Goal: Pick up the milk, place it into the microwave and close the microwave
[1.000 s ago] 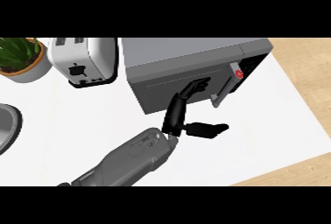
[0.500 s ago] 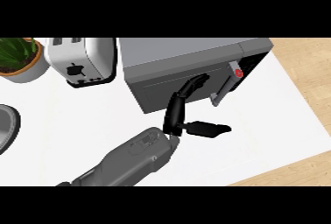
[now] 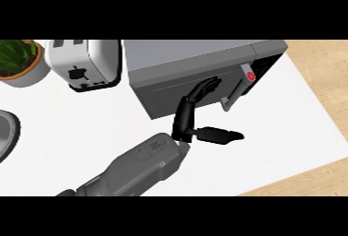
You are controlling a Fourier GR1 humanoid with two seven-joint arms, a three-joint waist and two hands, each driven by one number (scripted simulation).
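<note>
The grey microwave stands at the back of the white counter. Its door is shut against the body, and at the right the handle and a red button show. My left hand is open, its straight fingers lying against the door's front and the thumb sticking out to the right. The milk is not visible in this view. My right hand does not show.
A white toaster stands left of the microwave, and a potted plant sits at the far left. A round metal rim shows at the left edge. The counter ends at the right and lower right, with wooden floor beyond.
My left hand has slid slightly farther up the door's front, and the door has stayed shut against the microwave's body.
</note>
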